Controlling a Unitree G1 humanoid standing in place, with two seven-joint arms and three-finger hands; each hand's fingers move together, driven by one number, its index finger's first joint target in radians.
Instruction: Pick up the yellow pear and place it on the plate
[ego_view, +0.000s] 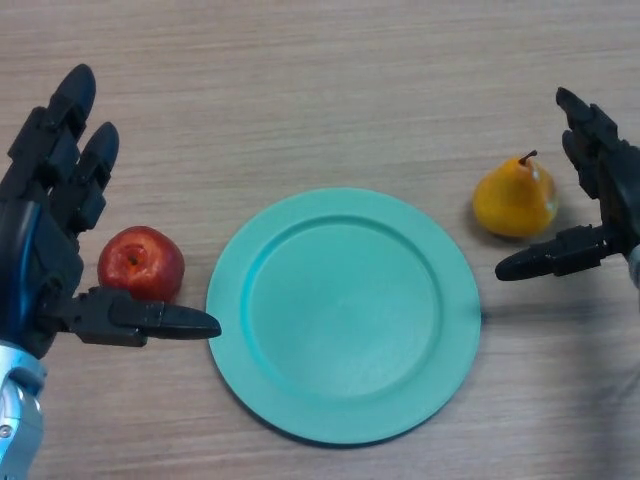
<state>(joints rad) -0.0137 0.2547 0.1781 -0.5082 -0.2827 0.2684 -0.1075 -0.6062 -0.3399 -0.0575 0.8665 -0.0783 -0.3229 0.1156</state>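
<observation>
Wood-grain table (330, 90) fills our whole view, pale brown with fine streaks running across it, and nothing of the room beyond shows. At the centre we have the plate (345, 315), a round teal dish with a raised rim, lying flat, and nothing lies in it.

Right of the plate, just off its upper right rim and not touching it, we see the yellow pear (516, 198). It sits on the table, golden yellow deepening to orange on its lower side, plump at the base, with a short dark stem pointing up and away from the plate.

Our right hand (600, 200) is just beyond the pear, on the side away from the plate. Its fingers reach up straight and its thumb pokes out low toward the plate, so the hand is spread wide around the pear's far side, holding nothing; we cannot tell whether it touches the fruit.

Left of the plate rests a red apple (141, 262), close to the rim. Our left hand (45, 230) stands beside it, fingers straight and spread, thumb stretched under the apple toward the plate, gripping nothing.
</observation>
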